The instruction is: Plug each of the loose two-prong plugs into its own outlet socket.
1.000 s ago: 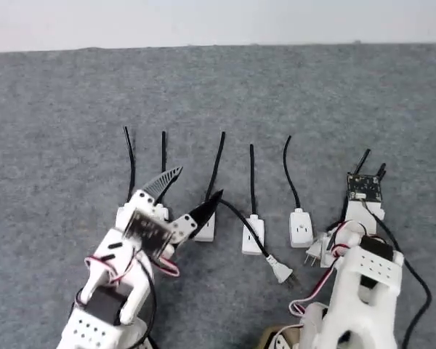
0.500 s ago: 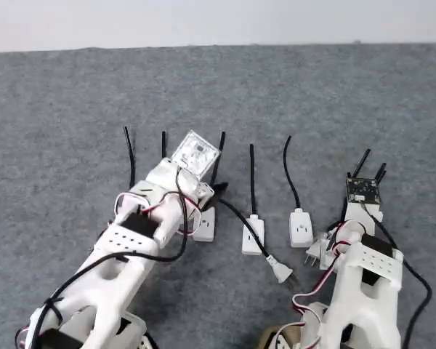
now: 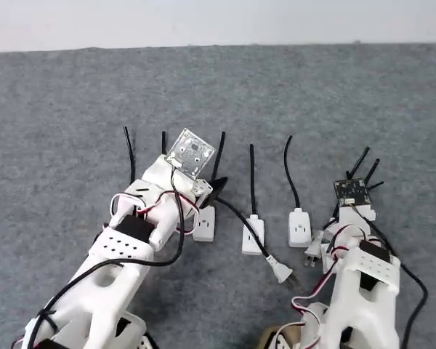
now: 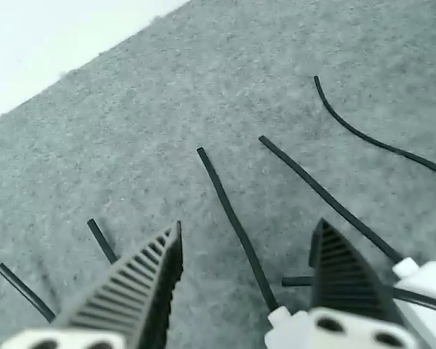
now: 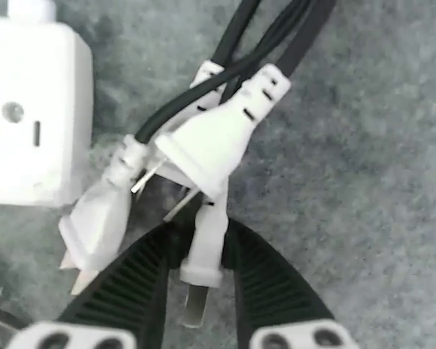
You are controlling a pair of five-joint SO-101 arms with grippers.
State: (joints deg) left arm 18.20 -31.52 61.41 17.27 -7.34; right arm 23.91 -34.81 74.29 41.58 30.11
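Left pincer (image 4: 249, 227) spread, right pincer (image 5: 200, 234) gripping plug (image 5: 206, 254)

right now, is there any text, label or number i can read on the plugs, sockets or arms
None can be read.
Circuit board on one arm's wrist, and the second board on the other arm: marks too small to read.
Outlet socket and plug: no print visible.

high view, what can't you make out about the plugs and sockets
High view: the left arm hides where the two leftmost cords end.
High view: the right arm overlaps the plug pile; count unclear.
Right wrist view: the outlet is cut by the edge.
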